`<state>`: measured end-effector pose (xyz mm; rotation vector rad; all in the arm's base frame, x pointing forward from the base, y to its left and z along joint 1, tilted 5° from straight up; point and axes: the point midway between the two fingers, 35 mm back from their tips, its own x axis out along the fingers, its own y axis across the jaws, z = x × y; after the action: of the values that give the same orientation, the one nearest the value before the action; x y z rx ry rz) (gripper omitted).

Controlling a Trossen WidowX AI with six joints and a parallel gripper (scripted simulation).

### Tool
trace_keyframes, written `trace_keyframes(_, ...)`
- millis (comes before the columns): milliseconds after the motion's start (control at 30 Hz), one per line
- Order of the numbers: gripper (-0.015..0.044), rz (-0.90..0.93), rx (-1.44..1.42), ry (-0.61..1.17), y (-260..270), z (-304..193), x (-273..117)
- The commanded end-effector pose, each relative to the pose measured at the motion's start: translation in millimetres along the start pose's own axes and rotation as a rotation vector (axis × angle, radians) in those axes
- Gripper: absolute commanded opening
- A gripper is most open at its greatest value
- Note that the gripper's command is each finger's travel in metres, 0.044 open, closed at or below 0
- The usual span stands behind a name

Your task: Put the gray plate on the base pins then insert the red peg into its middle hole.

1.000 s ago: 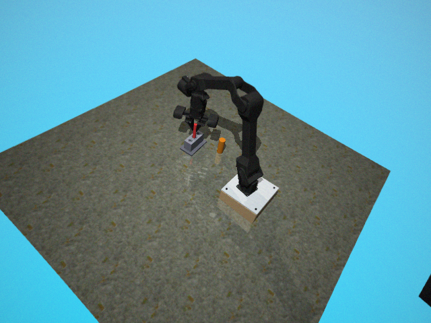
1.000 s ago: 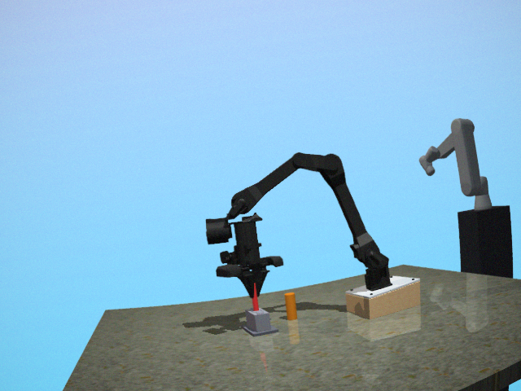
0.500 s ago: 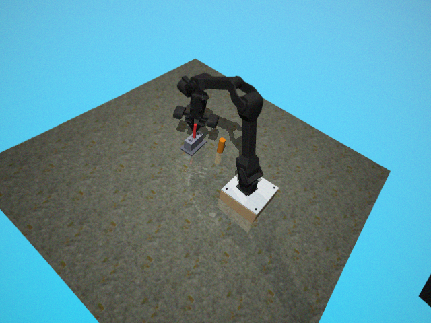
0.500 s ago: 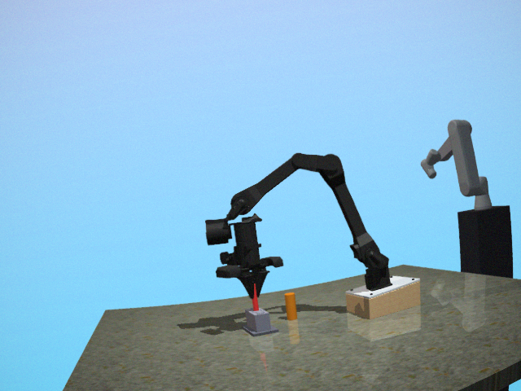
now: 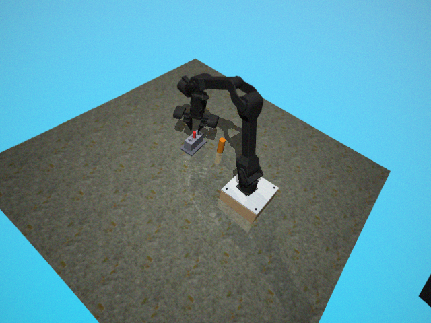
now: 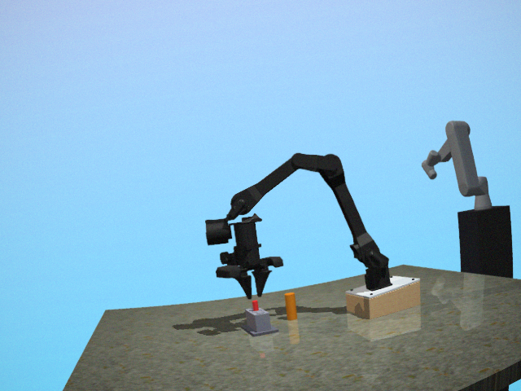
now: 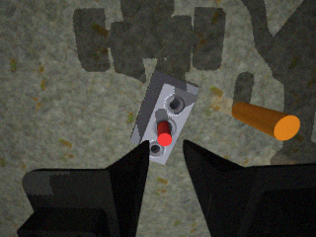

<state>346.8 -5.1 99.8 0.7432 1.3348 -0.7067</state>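
Note:
The gray plate (image 5: 188, 144) (image 6: 257, 322) (image 7: 161, 103) looks flat on the darker base (image 5: 191, 153) (image 6: 260, 333), with a pin end showing in each outer hole. The red peg (image 5: 194, 134) (image 6: 255, 305) (image 7: 164, 135) stands in the plate's middle hole with a short stub above the top. It looks upright; its depth inside is hidden. My gripper (image 5: 194, 130) (image 6: 254, 296) (image 7: 166, 144) is open and empty, pointing down just above the peg, with a gap on both sides of it.
An orange cylinder (image 5: 221, 145) (image 6: 291, 306) (image 7: 267, 120) stands upright beside the base, on the side toward the arm's mounting block (image 5: 236, 205) (image 6: 394, 299). A gray second arm (image 6: 462, 160) stands on a black pedestal at the far right.

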Motion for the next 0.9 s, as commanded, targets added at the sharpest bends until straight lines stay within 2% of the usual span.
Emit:
trace_keyframes(0,0.015,0.0,0.0,0.0,-0.1,-0.1,-0.2)
trace_keyframes(867,0.015,0.007,-0.007,-0.001,-3.1,0.6,-12.6)
